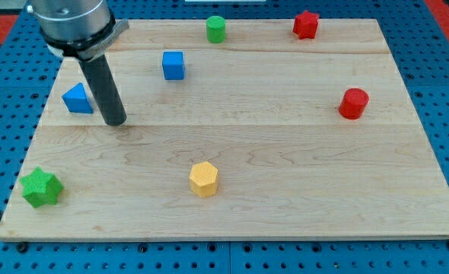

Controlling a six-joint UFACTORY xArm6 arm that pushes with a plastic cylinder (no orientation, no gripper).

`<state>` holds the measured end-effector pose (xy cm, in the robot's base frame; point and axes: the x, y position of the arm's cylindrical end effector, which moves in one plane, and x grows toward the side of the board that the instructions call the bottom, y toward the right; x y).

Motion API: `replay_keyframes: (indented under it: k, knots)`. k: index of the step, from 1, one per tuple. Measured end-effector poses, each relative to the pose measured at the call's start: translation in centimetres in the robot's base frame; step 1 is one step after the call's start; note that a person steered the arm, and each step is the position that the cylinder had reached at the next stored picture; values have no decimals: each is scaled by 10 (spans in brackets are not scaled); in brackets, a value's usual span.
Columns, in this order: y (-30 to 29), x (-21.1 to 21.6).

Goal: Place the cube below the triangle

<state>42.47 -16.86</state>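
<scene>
A blue cube point(173, 65) sits on the wooden board point(285, 167) near the view's top, left of centre. A blue triangle point(77, 99) lies at the view's left edge of the board. My tip point(116, 120) rests on the board just right of the triangle and slightly lower, well to the lower left of the cube, touching neither block.
A green cylinder point(216, 29) and a red star-like block point(306, 24) stand along the view's top. A red cylinder point(353, 103) is at the right. A yellow hexagon point(204, 179) is at the bottom centre. A green star point(41, 187) is at the bottom left.
</scene>
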Motion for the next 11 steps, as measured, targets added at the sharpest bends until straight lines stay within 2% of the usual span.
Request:
replay_keyframes:
  k: [1, 3, 4, 5, 6, 7, 8, 9, 10, 11]
  knots:
    - [9, -6]
    - [3, -62]
    - [43, -129]
    - [113, -141]
    - [152, -107]
    - [114, -126]
    - [96, -98]
    - [83, -28]
    - [92, -8]
    - [122, -33]
